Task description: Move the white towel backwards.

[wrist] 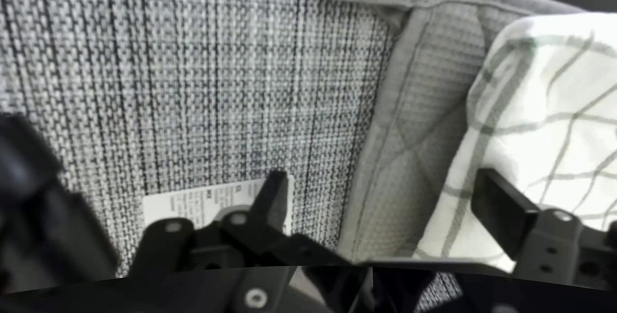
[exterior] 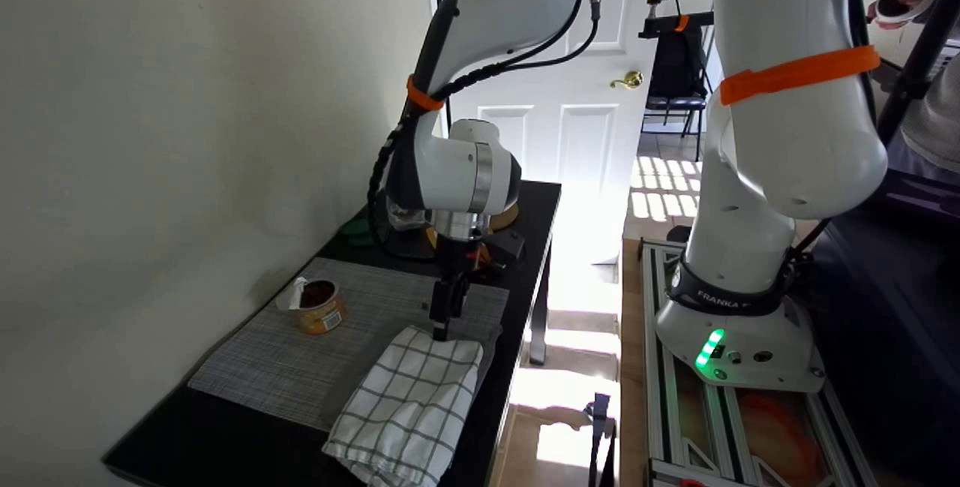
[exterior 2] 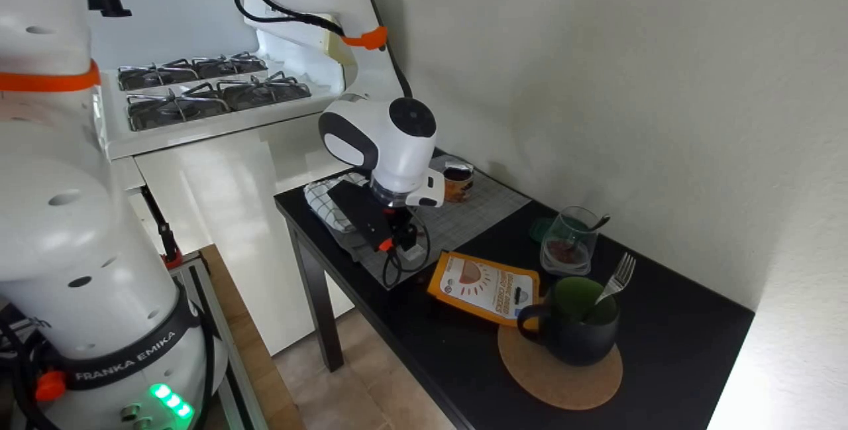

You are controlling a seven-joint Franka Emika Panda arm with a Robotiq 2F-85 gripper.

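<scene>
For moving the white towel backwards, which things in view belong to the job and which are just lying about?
For the job:
white towel
gripper, open at the towel's edge

Just lying about:
placemat
grey cloth, partly under the towel
can
pouch
glass
green item by the glass
mug
fork in the mug
coaster under the mug

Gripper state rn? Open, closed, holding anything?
Gripper: open, fingers spread wide, holding nothing; in the wrist view, one finger overlaps the white towel.
</scene>
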